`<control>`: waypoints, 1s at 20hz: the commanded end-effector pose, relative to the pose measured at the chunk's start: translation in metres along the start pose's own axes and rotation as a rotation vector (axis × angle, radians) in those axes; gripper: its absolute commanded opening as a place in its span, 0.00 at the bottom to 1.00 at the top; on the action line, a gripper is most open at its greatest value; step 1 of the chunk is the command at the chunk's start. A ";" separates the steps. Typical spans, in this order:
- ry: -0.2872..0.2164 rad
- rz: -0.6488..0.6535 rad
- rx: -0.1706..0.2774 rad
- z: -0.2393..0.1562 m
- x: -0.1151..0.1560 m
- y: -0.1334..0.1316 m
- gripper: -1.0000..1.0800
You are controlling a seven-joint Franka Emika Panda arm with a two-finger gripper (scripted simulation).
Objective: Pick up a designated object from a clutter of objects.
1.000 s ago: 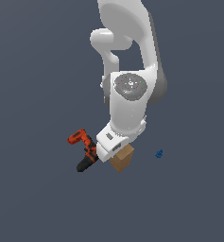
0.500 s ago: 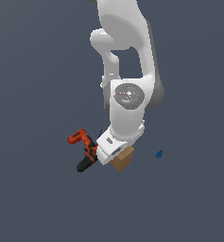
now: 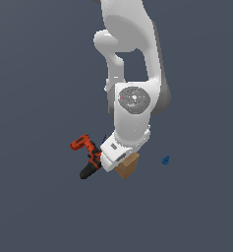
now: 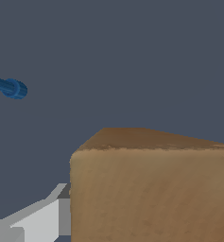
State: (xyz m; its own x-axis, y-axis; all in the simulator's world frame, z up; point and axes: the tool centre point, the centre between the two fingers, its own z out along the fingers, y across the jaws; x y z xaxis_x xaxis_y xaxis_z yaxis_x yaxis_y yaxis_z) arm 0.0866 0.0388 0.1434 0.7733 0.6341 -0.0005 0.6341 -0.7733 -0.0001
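Observation:
The tan wooden block stands on the dark floor, partly covered by my white hand. My gripper is down at the block, on its side toward the drill. In the wrist view the block fills the lower right of the picture, very close. One grey finger shows beside the block's side face, set well off the middle; the other finger is hidden behind the block. The jaws look spread, with the block between or against them. The block rests on the floor.
The orange-and-black power drill lies right next to my hand, at the exterior view's left. A tiny blue piece lies at the exterior view's right of the block and also shows in the wrist view. Dark floor all around.
The arm has lowered a little, bringing the hand down onto the block. Block and drill have not moved.

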 end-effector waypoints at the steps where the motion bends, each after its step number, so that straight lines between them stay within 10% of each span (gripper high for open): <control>1: 0.000 0.000 0.000 -0.001 0.000 0.000 0.00; 20: 0.000 -0.001 0.000 -0.132 -0.020 -0.021 0.00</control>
State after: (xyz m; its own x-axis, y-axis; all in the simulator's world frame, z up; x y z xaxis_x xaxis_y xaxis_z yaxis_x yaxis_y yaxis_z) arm 0.0595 0.0415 0.2524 0.7729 0.6344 -0.0089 0.6344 -0.7730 -0.0062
